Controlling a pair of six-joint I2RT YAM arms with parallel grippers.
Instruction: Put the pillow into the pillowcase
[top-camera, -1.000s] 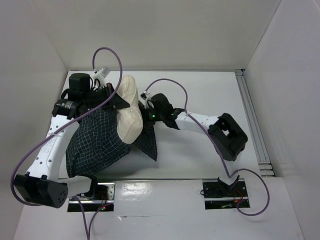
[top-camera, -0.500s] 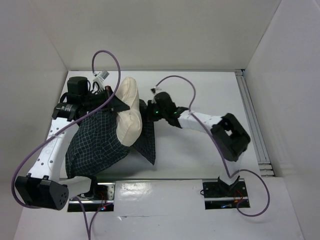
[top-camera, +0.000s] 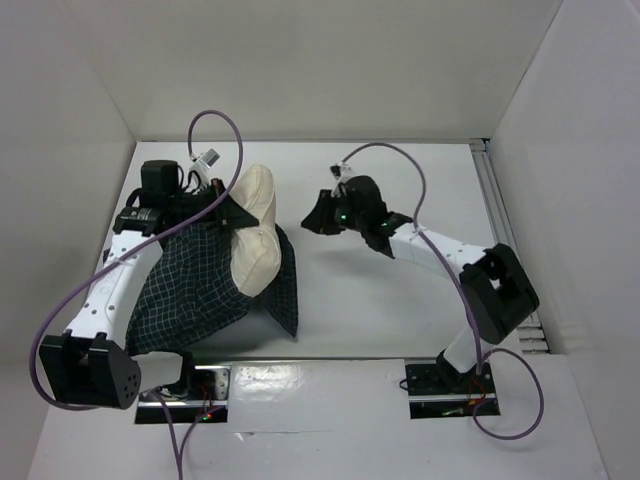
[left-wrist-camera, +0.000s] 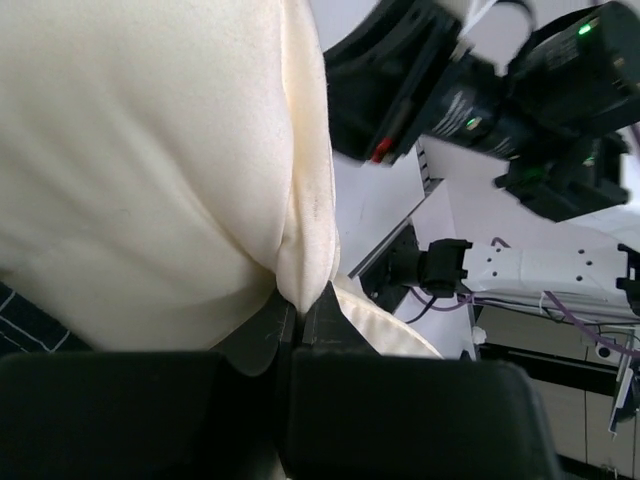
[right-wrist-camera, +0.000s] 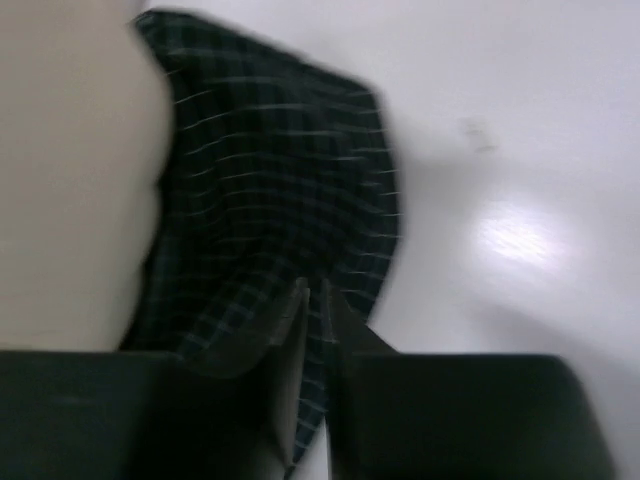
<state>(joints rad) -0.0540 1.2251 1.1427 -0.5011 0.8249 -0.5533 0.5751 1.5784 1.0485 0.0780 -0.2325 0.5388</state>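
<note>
Pinching the pillow (left-wrist-camera: 150, 150) seam between left jaws; holding right jaws almost pressed together, empty, near the pillowcase (top-camera: 190, 290).

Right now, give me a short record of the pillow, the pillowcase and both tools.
pillow: cream, far end bare, near end overlapping the pillowcase
pillowcase: dark checked cloth, crumpled
left tool: shut on a fold of the pillow
right tool: jaws nearly together, empty, apart from the pillowcase
task: not yet done
</note>
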